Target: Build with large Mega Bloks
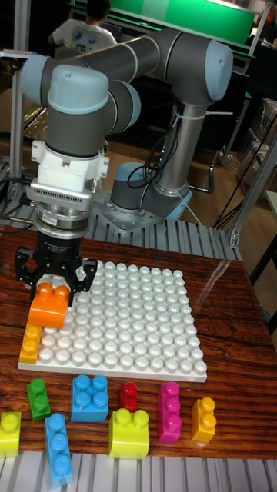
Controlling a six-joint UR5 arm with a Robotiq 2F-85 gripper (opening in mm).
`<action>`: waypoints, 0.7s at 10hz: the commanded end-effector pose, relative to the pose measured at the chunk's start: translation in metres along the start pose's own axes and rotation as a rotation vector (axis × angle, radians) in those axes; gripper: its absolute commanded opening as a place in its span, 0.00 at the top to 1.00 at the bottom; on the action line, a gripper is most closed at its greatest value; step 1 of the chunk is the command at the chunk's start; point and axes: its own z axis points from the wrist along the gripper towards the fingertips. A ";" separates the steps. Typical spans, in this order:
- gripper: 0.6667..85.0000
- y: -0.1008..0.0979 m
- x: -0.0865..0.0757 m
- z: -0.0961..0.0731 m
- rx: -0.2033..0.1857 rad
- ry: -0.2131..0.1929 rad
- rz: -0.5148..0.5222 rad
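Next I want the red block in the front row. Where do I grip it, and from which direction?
Come straight down on the red block and pinch its left and right walls below the studs. It stands upright, with open gaps toward the blue block and pink block.

My workplace is a robotics lab: behind my gripper (pixel 55 286), my base (pixel 146 204) is bolted to an aluminium-slat bench (pixel 177 231), metal frame posts (pixel 258 181) stand alongside, and a person (pixel 83 27) sits at a far desk.
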 end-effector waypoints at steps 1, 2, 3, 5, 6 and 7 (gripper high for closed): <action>1.00 0.014 0.004 0.007 -0.013 -0.022 0.019; 1.00 0.018 0.003 0.010 -0.014 -0.027 0.022; 1.00 0.019 0.002 0.014 -0.016 -0.033 0.024; 1.00 0.021 0.004 0.022 -0.018 -0.044 0.028; 1.00 0.023 0.004 0.025 -0.012 -0.047 0.035; 1.00 0.025 0.004 0.028 -0.012 -0.052 0.037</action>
